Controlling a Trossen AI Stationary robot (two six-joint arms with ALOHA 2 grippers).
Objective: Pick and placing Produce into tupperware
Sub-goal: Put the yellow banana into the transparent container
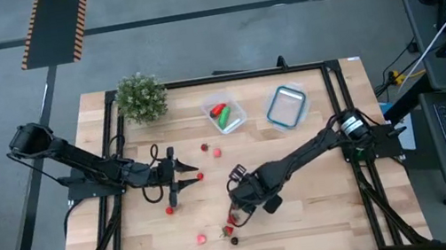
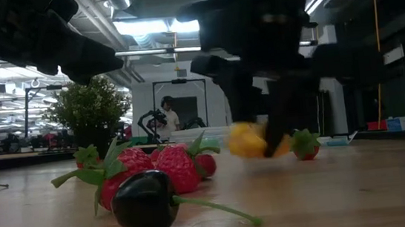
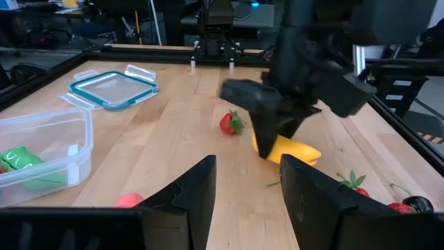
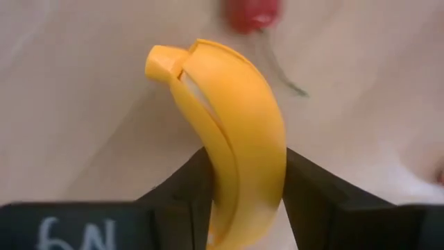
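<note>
Right pincer [image 4: 243,201] clamped on the yellow toy banana [image 4: 232,132] low over the bench [image 1: 326,207], gripped mid-body for carrying to the clear tupperware [image 1: 226,113] near the far edge; left pincer [image 3: 246,187] apart, waiting.

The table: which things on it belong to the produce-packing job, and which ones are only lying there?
Job:
- banana, gripped by right end effector
- clear tub holding red and green produce
- loose berries

Lying about:
- potted plant
- blue-rimmed lid
</note>
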